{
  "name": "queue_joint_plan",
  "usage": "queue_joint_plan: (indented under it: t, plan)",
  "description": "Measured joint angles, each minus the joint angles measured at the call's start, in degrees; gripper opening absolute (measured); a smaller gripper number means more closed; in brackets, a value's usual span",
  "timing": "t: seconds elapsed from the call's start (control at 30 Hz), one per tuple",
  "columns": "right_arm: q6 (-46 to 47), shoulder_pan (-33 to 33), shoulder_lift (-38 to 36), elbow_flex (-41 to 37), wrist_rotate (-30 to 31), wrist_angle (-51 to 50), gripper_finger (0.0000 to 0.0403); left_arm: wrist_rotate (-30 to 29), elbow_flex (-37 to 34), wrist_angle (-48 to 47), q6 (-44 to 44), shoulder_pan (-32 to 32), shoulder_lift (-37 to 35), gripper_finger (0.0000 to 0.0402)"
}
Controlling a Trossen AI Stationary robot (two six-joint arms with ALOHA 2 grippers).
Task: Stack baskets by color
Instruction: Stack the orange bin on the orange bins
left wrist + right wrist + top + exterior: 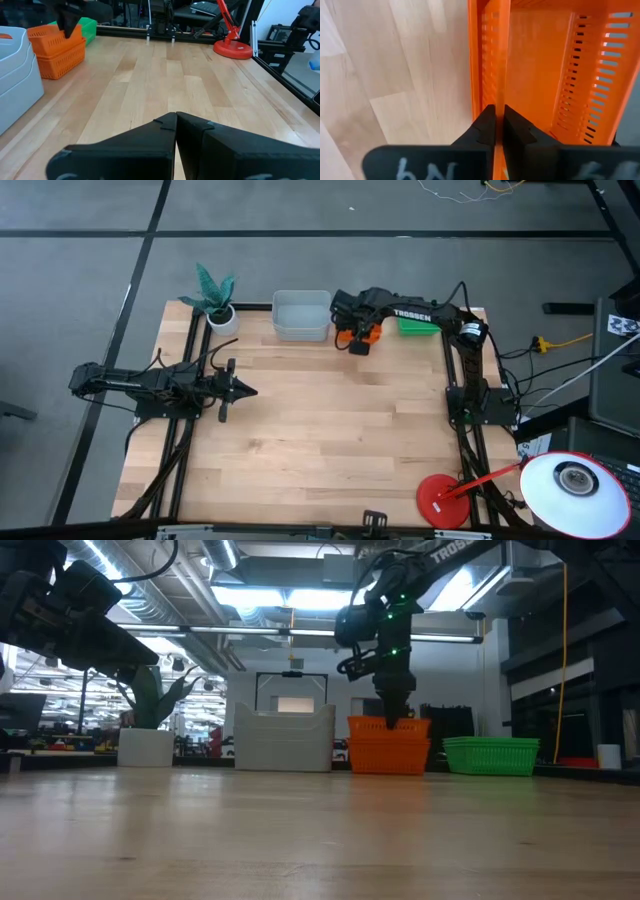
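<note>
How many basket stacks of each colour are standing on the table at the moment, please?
grey stack: 1
orange stack: 1
green stack: 1
Total: 3
The orange stack shows two baskets; the number of baskets inside each other stack cannot be told. The right hand pinches the orange stack's wall; the left hand waits shut over the table's left side.

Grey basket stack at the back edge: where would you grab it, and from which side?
Take the grey basket stack by one thin upright wall at the rim, coming straight down. It sits open side up, and the right gripper pinches the orange stack the same way.
</note>
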Motion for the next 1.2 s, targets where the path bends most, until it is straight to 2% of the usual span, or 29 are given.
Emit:
queue_joint_plan:
  t: [0.27, 0.7, 0.97, 1.03, 1.13, 1.2]
  plan:
    - [-0.2, -0.1, 0.0, 0.9, 0.0, -4.1, 0.0026, 0.0, 0.0, 0.0, 0.0, 0.0, 0.0, 0.0000]
    - [0.8, -0.2, 0.0, 0.9, 0.0, -4.8, 0.0100, 0.0, 0.0, 0.0, 0.0, 0.0, 0.0, 0.0000]
    - [0.5, 2.0, 0.0, 0.9, -0.3, -6.5, 0.0105, 0.0, 0.0, 0.0, 0.0, 0.0, 0.0, 0.0000]
    - [0.5, 2.4, 0.0, 0.9, -3.8, -6.6, 0.0105, 0.0, 0.0, 0.0, 0.0, 0.0, 0.0, 0.0000]
    - [-1.0, 2.5, 0.0, 0.8, -13.6, -5.6, 0.0105, 0.0, 0.0, 0.0, 0.0, 0.0, 0.0, 0.0000]
    - [-2.5, 2.5, 0.0, -0.1, -16.3, -1.0, 0.0105, 0.0, 0.0, 0.0, 0.0, 0.0, 0.0, 0.0000]
